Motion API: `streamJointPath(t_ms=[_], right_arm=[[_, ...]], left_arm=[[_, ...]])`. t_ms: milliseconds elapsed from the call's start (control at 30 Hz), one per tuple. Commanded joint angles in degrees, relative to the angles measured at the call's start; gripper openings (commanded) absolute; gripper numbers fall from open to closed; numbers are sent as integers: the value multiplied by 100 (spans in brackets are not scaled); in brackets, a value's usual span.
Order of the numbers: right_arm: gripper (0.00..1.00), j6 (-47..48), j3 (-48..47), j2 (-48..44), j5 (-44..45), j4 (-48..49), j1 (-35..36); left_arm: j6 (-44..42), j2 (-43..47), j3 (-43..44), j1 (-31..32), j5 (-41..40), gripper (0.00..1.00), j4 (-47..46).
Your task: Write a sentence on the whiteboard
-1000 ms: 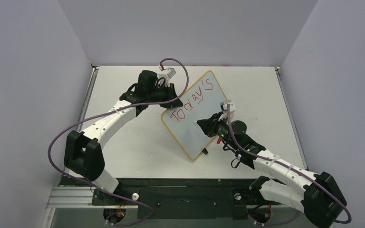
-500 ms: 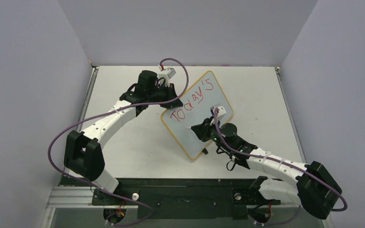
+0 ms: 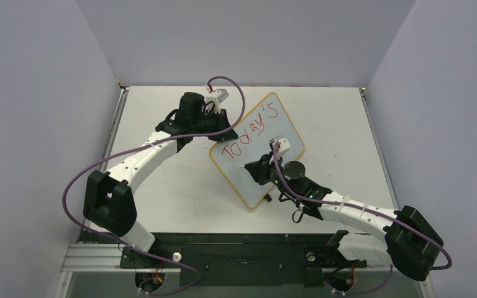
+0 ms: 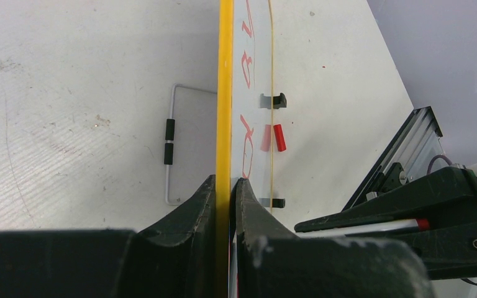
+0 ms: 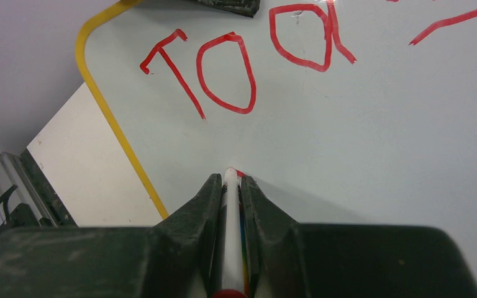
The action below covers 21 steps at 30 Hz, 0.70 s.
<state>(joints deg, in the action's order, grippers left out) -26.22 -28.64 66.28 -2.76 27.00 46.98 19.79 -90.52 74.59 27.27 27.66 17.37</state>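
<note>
From above, you see the whiteboard point(image 3: 235, 178) held up slantwise over the tabletop point(image 3: 161, 186), its long axis running from near left to far right. The sentence point(image 3: 251, 133) reads only "Today's", written along the farther long edge. Your left end effector point(image 3: 220, 133) is clamped on the board's farther long edge. Your right end effector point(image 3: 254, 169) is nearer the blank half and points left across it.

In the left wrist view, both fingers pinch the yellow frame edge-on, with a wire stand point(image 4: 171, 143) behind the board, which looks propped up rather than flat. The right arm comes in from the lower right.

In the right wrist view, the fingers are closed together on the marker point(image 5: 230, 236). Its tip touches, or very nearly touches, the board just beneath the "T" and "o". The blank surface runs off to the right, parallel with the first line, so your next stroke probably starts here and travels that way.
</note>
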Motion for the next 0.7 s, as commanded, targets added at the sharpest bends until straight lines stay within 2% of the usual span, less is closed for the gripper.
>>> streamJointPath(t_ms=[0,600,667], right_arm=[[0,99,-159,113,40,81,150],[0,-67,425,-222,255,-110,319],[0,-68,414,-251,494,-204,319]], left_arm=[[-511,168,-6,-13,-481,0,-156],[-512,187,7,-11,-490,0,-135],[-511,192,2,-13,-490,0,-129]])
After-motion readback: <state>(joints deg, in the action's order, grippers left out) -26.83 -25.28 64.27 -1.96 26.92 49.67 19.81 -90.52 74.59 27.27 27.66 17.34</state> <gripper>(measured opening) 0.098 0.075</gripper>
